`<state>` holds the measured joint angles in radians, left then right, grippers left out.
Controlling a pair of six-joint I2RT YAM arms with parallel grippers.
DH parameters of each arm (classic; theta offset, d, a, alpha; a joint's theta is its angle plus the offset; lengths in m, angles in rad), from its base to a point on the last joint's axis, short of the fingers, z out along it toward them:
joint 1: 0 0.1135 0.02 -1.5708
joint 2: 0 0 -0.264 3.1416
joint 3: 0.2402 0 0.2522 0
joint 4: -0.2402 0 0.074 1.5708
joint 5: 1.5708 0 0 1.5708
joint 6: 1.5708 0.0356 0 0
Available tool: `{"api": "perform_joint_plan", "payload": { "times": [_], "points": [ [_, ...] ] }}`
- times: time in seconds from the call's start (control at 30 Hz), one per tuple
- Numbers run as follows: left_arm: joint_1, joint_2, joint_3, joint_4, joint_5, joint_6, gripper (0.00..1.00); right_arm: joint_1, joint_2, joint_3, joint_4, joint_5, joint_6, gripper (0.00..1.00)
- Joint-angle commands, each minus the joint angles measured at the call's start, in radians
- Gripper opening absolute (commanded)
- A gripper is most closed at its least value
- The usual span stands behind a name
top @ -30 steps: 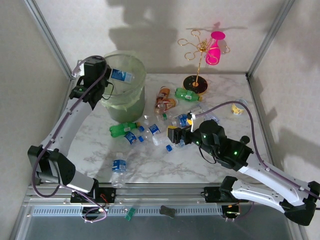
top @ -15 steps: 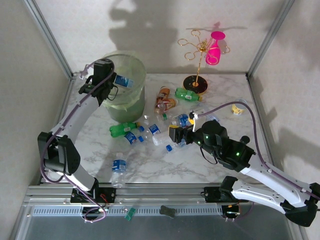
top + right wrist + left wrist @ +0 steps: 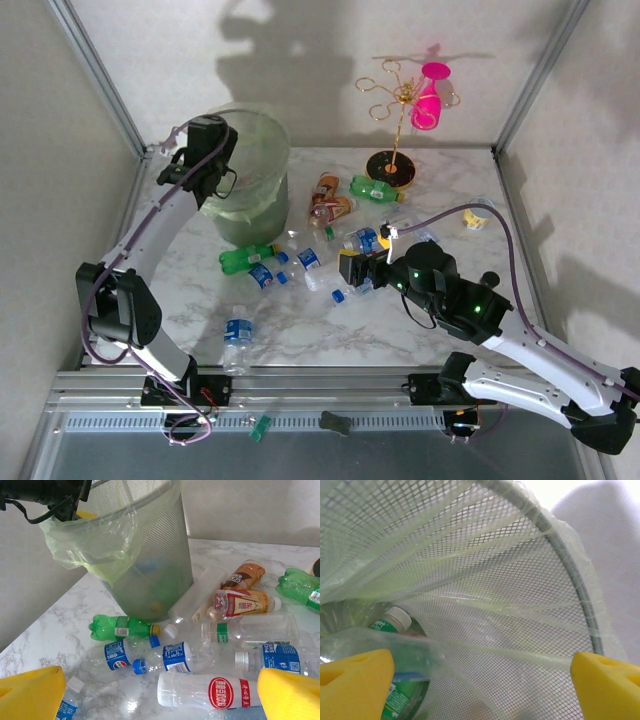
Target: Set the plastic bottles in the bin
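Left gripper [image 3: 480, 685] hangs in the mouth of the bin [image 3: 495, 580], its yellow pads [image 3: 355, 680] spread wide and holding nothing. Below them, at the bottom of the liner, a clear bottle [image 3: 380, 642] lies across a green-labelled bottle [image 3: 395, 622] with a white cap. The bin, a mesh basket lined with a pale green bag, stands upright near the far left corner of the marble table [image 3: 300, 335].

Right gripper [image 3: 160, 695] hovers high over the middle of the table, jaws fully apart and empty. Beneath it lies a red-labelled bottle [image 3: 210, 690] on its side. Beyond that is a scatter of more bottles: a blue-labelled bottle [image 3: 175, 657], a green bottle [image 3: 117, 626] lying close to the bin's base, and an orange bottle [image 3: 245, 575] farther back. A lone bottle [image 3: 238, 342] rests near the table's near edge, left of centre. A gold wire stand [image 3: 392, 165] carrying a pink glass rises at the far edge.
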<state>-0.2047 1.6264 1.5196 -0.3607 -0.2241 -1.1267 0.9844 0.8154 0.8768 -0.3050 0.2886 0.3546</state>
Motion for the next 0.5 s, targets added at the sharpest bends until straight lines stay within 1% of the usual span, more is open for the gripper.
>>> {"api": "perform_joint_plan", "payload": {
  "times": [0.0,0.1,0.17,0.27,0.47],
  "points": [
    [0.008,-0.070,0.045,-0.027,0.003,-0.007,0.90,0.005,-0.017,-0.002,-0.005,0.017,0.012,0.99],
    [0.007,-0.100,0.042,0.003,0.048,0.027,0.90,0.005,-0.019,0.000,-0.011,0.023,0.021,0.98],
    [0.007,-0.128,0.038,0.028,0.098,0.066,0.89,0.005,-0.014,0.004,-0.025,0.034,0.032,0.98],
    [-0.006,-0.178,0.012,0.064,0.158,0.128,0.85,0.005,0.013,0.016,-0.062,0.060,0.060,0.98],
    [-0.021,-0.322,-0.067,0.000,0.223,0.241,0.81,0.005,0.037,-0.003,-0.115,0.125,0.129,0.98]
  ]
}}
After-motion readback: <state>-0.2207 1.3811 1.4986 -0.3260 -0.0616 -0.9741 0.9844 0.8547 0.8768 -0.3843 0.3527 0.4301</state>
